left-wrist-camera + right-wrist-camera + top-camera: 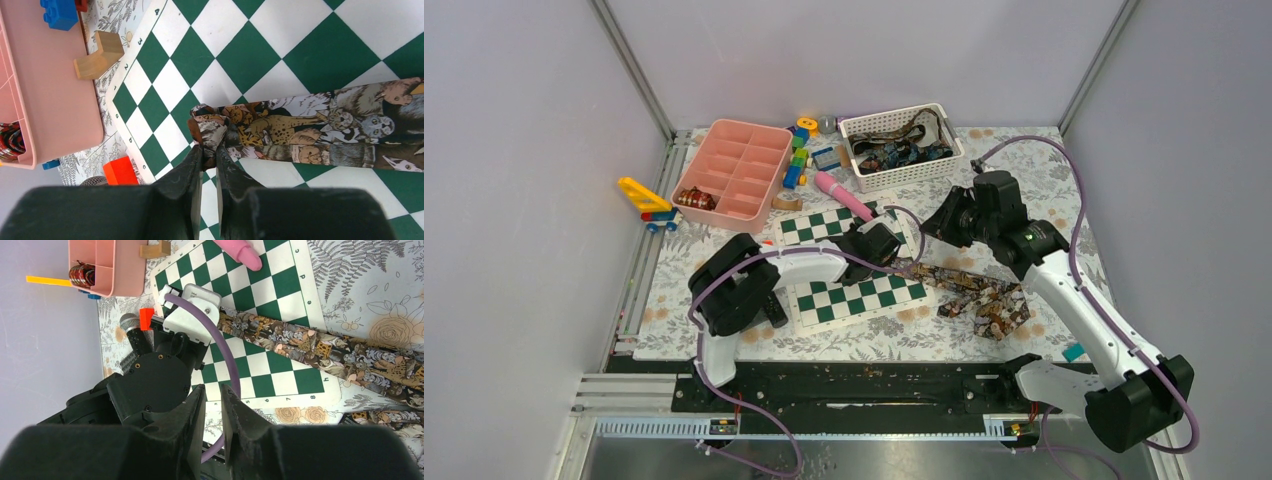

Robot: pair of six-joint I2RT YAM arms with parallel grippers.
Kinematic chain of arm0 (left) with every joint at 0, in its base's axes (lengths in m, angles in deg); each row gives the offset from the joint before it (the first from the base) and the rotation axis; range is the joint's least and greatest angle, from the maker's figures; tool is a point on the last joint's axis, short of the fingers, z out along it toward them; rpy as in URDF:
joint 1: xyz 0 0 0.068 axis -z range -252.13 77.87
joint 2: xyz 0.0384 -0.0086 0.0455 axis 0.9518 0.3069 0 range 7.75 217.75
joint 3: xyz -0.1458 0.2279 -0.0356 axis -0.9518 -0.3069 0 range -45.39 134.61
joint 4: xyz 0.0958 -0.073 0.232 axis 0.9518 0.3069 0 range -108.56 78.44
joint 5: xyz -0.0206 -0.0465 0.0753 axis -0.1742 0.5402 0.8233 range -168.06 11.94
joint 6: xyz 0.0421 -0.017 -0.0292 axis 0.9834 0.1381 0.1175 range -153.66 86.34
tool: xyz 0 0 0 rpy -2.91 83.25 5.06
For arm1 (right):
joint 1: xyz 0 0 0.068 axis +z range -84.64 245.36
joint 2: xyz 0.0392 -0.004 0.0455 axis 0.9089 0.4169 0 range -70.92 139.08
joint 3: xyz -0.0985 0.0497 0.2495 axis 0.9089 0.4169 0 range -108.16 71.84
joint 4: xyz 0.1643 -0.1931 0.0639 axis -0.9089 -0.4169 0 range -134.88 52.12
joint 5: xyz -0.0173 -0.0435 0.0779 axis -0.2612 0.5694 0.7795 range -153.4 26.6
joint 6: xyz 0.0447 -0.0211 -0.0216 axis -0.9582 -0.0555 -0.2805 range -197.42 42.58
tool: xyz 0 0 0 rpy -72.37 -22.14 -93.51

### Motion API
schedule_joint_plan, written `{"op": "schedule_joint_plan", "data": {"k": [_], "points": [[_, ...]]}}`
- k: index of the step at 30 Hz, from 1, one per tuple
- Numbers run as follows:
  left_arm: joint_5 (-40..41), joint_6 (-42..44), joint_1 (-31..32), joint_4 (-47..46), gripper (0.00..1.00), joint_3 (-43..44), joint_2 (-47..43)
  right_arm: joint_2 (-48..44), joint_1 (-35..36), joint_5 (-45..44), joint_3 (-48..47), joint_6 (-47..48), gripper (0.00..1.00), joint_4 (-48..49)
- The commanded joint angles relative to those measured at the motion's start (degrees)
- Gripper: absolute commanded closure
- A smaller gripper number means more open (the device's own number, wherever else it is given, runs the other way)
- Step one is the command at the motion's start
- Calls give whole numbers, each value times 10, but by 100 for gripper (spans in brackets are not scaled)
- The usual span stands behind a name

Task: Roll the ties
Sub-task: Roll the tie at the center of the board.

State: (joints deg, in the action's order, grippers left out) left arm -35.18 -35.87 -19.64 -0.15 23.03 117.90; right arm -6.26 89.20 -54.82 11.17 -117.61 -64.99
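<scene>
A long tie printed with cats in brown, tan and black lies across the chessboard and off to the right, where it bunches up. My left gripper is shut on the tie's left end, which is folded over between the fingertips; the rest of the tie runs away to the right. My right gripper hangs above the board beside the left arm, its jaws a little apart with nothing between them. The tie lies below it. A small coiled tie sits in the pink tray.
At the back stands a white basket holding more ties. A pink cylinder rests on the board's far edge. Toy blocks and a yellow toy lie round the tray. A wooden block and an orange block lie beside the board.
</scene>
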Motion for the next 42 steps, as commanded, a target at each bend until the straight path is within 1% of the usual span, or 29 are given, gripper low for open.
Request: {"op": "schedule_joint_plan", "data": {"k": [1, 7, 14, 22, 27, 32, 42], "points": [[15, 7, 7, 6, 93, 28, 13, -16, -4, -6, 3, 1, 75, -2], [2, 3, 15, 14, 93, 39, 23, -21, -4, -11, 8, 3, 74, -5], [-20, -6, 18, 19, 89, 43, 29, -22, -5, -11, 6, 6, 74, -7], [-54, -13, 18, 19, 82, 48, 31, -26, -4, -20, 3, 12, 73, -14], [-60, -8, 17, 22, 73, 51, 33, -26, -5, -20, 4, 12, 73, -14], [-71, -4, 18, 25, 68, 54, 31, -26, -4, -20, 5, 12, 73, -14], [-98, 0, 18, 36, 66, 63, 29, -27, -5, -22, 5, 11, 73, -14]]}}
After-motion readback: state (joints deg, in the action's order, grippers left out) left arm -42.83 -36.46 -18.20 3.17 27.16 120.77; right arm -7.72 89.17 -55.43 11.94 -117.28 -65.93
